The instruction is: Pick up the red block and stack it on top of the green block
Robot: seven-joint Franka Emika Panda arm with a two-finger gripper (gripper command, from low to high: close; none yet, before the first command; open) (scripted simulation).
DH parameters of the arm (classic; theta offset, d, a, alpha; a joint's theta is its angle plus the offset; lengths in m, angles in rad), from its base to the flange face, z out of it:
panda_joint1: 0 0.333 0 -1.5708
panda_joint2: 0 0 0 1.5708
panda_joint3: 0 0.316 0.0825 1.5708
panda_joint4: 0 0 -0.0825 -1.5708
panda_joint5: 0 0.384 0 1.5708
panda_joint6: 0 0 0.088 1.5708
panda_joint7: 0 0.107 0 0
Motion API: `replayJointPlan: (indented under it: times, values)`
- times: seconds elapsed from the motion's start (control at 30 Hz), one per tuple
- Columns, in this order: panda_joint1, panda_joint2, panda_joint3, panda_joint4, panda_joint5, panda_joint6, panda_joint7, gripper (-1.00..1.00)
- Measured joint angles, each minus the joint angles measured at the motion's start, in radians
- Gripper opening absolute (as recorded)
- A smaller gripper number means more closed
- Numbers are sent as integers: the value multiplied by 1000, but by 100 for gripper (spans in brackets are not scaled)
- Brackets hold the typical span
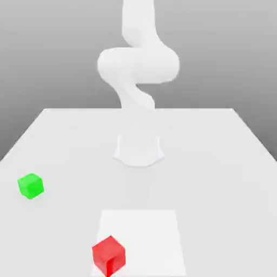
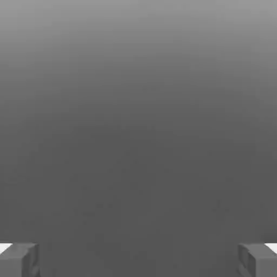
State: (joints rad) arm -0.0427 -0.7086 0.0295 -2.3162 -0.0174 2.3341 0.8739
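The table (image 1: 216, 162) left a long carry between the blocks, so a weak grip could have let the load slip or twist on the way. The arm (image 1: 138, 65) rose at the far side; a careless low sweep might have knocked the green block (image 1: 31, 185), off toward the exterior view's left. The gripper (image 2: 138, 262) stood open and empty — coming down askew to the red block's sides, it could have pinched corners and spun it.

The red block (image 1: 109, 255) sat near the front, over the edge of the pale patch (image 1: 151, 238) as seen, well apart from the green one. It looked bright, plain-faced and glossy — turned corner-on, with a darker wedge low on one face.
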Motion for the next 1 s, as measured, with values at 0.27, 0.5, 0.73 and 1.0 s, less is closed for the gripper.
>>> replayJointPlan:
  times: [0.27,0.5,0.73,1.0]
  values:
    - [-119,298,76,-52,-65,110,246,0]
    - [-179,553,95,-97,-113,204,451,0]
    - [-208,799,86,-143,-91,303,606,0]
    - [-186,1078,52,-140,-74,490,676,-100]
